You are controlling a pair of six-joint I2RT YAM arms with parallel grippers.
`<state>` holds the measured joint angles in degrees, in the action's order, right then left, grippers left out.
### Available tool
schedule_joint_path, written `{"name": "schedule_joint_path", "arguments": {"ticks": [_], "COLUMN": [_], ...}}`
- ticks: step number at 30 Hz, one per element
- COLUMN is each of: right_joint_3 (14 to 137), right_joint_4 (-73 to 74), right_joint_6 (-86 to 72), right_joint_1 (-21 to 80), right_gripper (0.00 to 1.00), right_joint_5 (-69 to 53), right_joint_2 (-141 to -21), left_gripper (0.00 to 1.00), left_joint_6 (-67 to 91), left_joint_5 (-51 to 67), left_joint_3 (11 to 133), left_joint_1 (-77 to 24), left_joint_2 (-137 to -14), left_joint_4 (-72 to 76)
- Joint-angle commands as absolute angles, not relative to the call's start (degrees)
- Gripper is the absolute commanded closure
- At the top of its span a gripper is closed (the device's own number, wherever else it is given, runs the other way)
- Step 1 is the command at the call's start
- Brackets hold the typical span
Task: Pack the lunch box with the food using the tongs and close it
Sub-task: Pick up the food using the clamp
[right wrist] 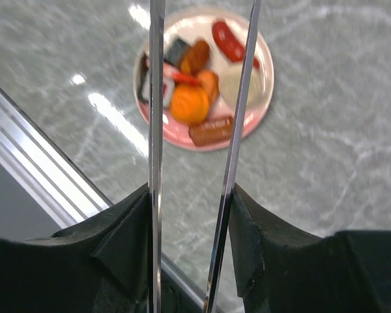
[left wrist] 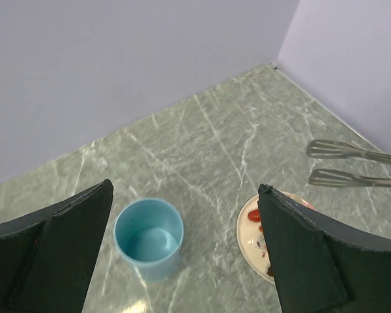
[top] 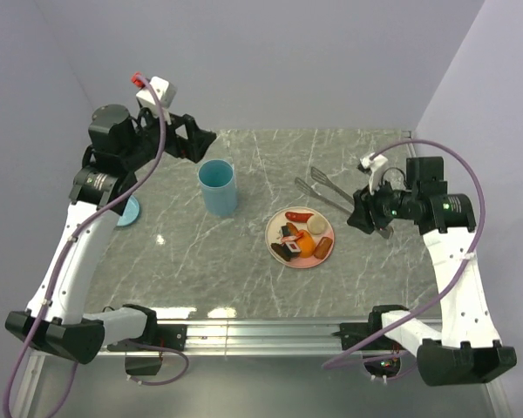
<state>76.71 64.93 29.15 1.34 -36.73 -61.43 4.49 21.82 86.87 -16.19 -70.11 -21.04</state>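
The right gripper (right wrist: 190, 195) is half closed on the tongs (right wrist: 156, 98), a finger pressing each silver arm from outside. The tongs' long axis runs straight out from the fingers, and their spread tips point far-left across the table. Below the arms lies a pink plate (right wrist: 268, 78) heaped with the food (right wrist: 190, 104). Left of the tips, the lunch box (top: 218, 187) stands upright, uncovered and empty. Above it hangs the left gripper (left wrist: 186, 186), spread wide and holding nothing. The lid (top: 126, 213) lies farther left.
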Motion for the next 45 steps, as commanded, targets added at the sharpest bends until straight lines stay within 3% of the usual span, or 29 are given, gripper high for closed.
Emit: {"name": "schedule_joint_path", "arguments": {"ticks": [1, 14, 23, 32, 37, 45], "right_joint_3": [73.0, 62.5, 61.9, 62.8, 63.7, 64.7], "right_joint_4": [64.7, 63.5, 61.6, 62.0, 62.0, 62.9], "right_joint_6": [30.9, 31.1, 29.4, 29.3, 29.1, 29.5], "right_joint_1": [1.2, 1.1, 1.1, 1.1, 1.1, 1.4], "right_gripper": [0.47, 0.42, 0.36, 0.36, 0.37, 0.48], "right_joint_5": [-30.7, -22.2, -19.3, -21.7, -22.9, -24.4], "right_joint_2": [-57.8, -59.2, -64.3, -69.3, -72.4, -73.8], "left_gripper": [0.01, 0.01, 0.01, 0.01, 0.01, 0.01], "left_joint_6": [6.9, 3.7, 3.3, 2.8, 2.4, 1.5], "left_joint_5": [23.3, 24.3, 24.3, 23.9, 23.5, 23.1], "left_joint_3": [85.6, 85.2, 84.7, 84.4, 84.4, 83.6], "left_joint_1": [-13.5, -5.2, -4.7, -4.5, -4.4, -4.2], "left_joint_2": [-67.2, -65.5, -65.5, -65.9, -66.1, -66.0], "left_joint_4": [-23.8, -34.9, -35.0, -34.9, -35.2, -35.2]}}
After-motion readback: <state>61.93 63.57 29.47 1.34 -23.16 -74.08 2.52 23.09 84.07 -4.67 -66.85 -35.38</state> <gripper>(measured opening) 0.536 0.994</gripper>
